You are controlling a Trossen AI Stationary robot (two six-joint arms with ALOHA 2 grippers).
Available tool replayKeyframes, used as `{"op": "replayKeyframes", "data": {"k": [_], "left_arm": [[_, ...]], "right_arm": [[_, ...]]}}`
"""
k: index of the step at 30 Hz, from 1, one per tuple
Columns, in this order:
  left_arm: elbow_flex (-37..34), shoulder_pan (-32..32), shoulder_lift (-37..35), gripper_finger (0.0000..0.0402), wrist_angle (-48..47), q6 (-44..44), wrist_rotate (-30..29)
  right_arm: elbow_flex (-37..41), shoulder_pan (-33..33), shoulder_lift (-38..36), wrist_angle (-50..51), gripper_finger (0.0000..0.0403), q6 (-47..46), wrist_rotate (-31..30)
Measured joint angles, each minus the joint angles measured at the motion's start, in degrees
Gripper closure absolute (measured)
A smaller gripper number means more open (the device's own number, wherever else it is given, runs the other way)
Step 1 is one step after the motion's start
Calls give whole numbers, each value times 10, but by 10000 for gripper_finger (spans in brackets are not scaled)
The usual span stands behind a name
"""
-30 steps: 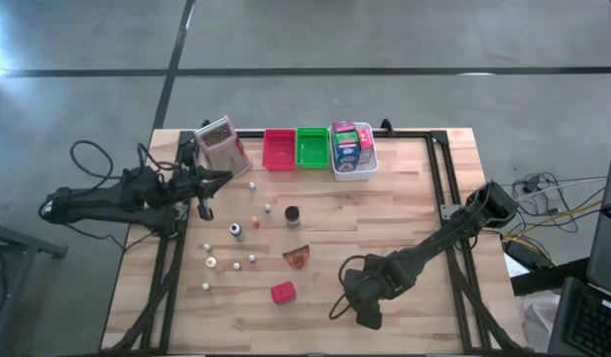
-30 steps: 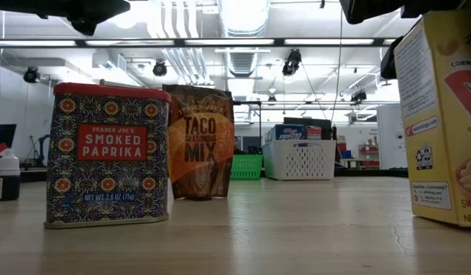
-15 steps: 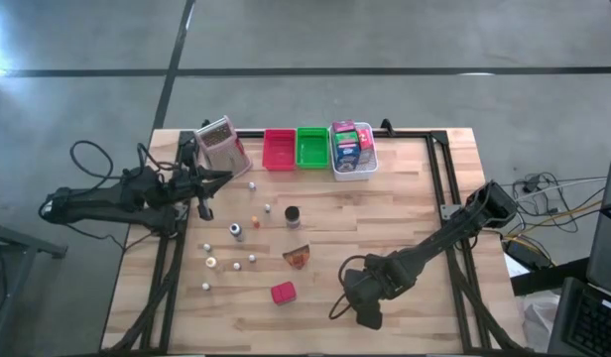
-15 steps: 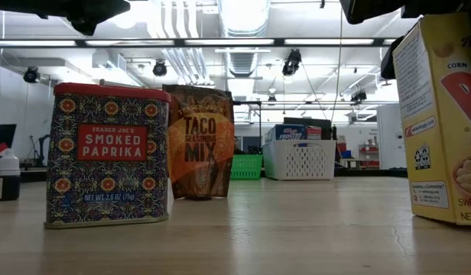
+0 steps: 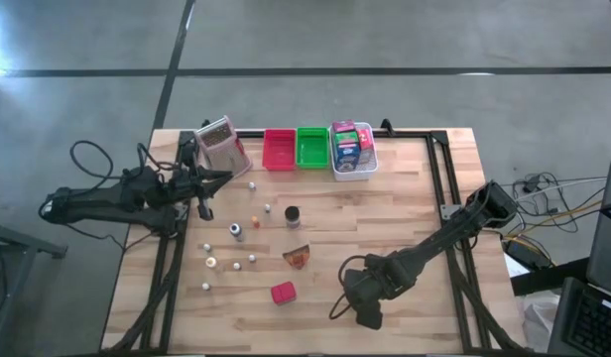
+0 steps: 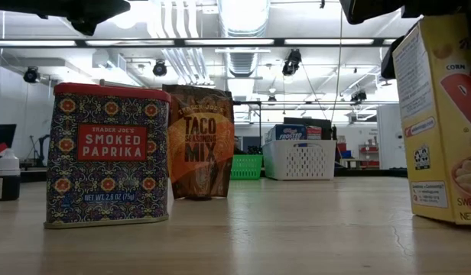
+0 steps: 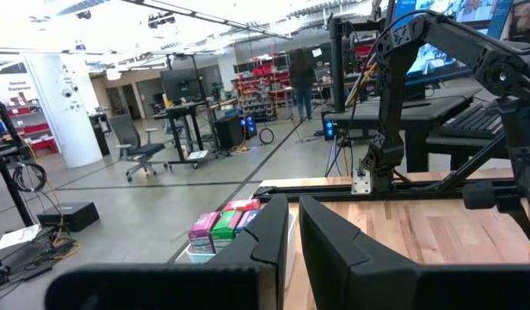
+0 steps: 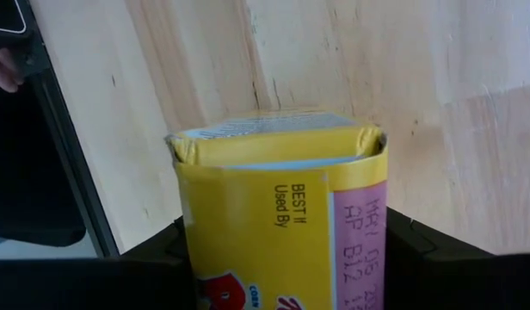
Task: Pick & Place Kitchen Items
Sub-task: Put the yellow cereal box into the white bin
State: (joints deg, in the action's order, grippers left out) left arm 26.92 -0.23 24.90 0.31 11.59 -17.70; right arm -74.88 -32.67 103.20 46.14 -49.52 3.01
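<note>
Early stage. Front of bench (image 5: 415, 198): right claw (image 5: 368, 312) straddles upright yellow box (image 8: 265, 215), can't tell if gripping. Mid-bench: red packet (image 5: 282, 292), orange-brown wedge (image 5: 297, 257), dark jar (image 5: 293, 214) + small bottles (image 5: 236, 230) unsorted. Left claw (image 5: 224, 178) clenched, empty, far left. Far edge: white tray (image 5: 352, 173) holds some packets (image 5: 347, 144).

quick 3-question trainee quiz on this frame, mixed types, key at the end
1. True or false: the right gripper has a yellow box between its fingers.
2. Multiple choice: beside the red tray at the table's far edge stands a
A) green tray
B) blue bucket
C) black pan
3. Fill in: in the low view, the tin next to the taco seasoning mix pouch reads "smoked ____".

Key: 1 true; 2 A; 3 paprika
</note>
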Motion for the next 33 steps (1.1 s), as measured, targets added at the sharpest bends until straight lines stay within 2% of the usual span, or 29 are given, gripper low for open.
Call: {"op": "replayKeyframes", "data": {"k": [8, 18, 26, 33], "left_arm": [[0, 0, 0, 362, 0, 0, 0], [0, 0, 0, 362, 0, 0, 0], [0, 0, 0, 362, 0, 0, 0], [0, 0, 0, 362, 0, 0, 0]], "right_arm": [[-11, 6, -4, 5, 205, 0, -1], [-15, 38, -27, 34, 218, -2, -7], [-15, 74, -54, 72, 207, 2, -56], [-12, 108, -74, 111, 224, 2, -79]]}}
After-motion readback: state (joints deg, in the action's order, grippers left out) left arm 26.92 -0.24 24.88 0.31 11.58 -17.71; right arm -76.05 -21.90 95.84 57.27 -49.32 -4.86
